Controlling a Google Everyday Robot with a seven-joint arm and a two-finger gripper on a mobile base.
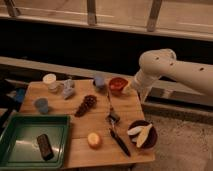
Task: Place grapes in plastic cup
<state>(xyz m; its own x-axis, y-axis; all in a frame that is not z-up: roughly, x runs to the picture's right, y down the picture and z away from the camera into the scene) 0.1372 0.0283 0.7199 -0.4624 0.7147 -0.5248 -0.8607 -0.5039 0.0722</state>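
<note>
**Spotter:** Where are the grapes?

**Operator:** I see the grapes lying on the wooden counter, about mid-board, with the narrow end pointing toward the near left. Nothing is touching them.

**Spotter:** And the plastic cup?

**Operator:** The plastic cup stands upright to the left of the grapes, apart from them and just behind the back rim of the green tray.

**Spotter:** What else is close by?

**Operator:** A rounder blue cup sits behind the grapes. A yellow-orange fruit sits in front of them.

**Spotter:** Your pincer?

**Operator:** My pincer hangs at the back right of the counter, just beside the red bowl and well apart from the grapes. I cannot tell whether it is open or closed.
</note>
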